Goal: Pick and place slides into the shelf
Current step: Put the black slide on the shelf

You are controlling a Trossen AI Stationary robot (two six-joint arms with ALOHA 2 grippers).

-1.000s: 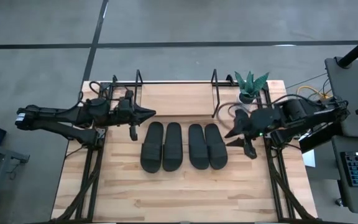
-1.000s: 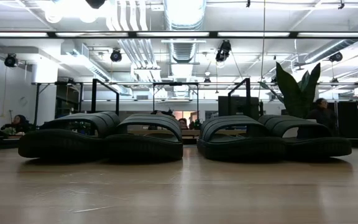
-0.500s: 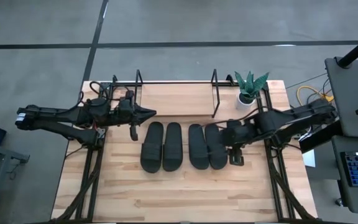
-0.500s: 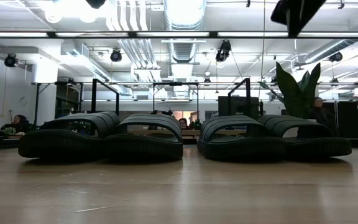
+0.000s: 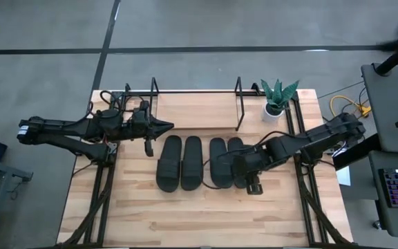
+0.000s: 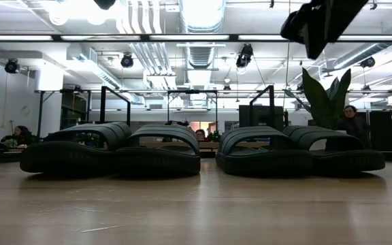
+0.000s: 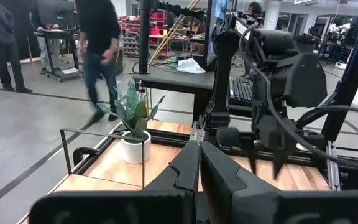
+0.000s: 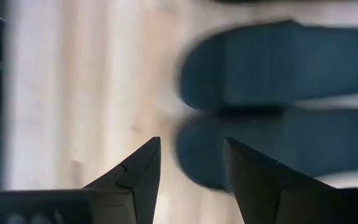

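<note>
Step in hand: the right gripper [image 5: 239, 168] hangs above the slides [image 5: 200, 162], over the two nearest the plant, jaws parted and nothing in them; I'd say it is lining up for a first pick.
Slides: four black slides lie side by side on the surface [image 5: 185, 214], just in front of the shelf [image 5: 195, 109], none on it yet.
Doing it well: I'd come straight down over one strap, a finger on each side, and clear the neighbouring slide, since the pairs touch.
Left gripper [image 5: 166, 126]: waits clenched and empty beside the shelf's left wire frame.
High view: only here do the shelf board and both arms show together.
Low view: shows the straps arching up off the soles [image 6: 162, 146], with the right arm well above them; the overhead hides that height.
Right wrist view: two slide ends [image 8: 278, 99] sit beyond the parted fingers [image 8: 135, 171].
Left wrist view: its closed fingers [image 7: 194, 168] point to the right of the potted plant [image 7: 133, 121], with people walking beyond.
</note>
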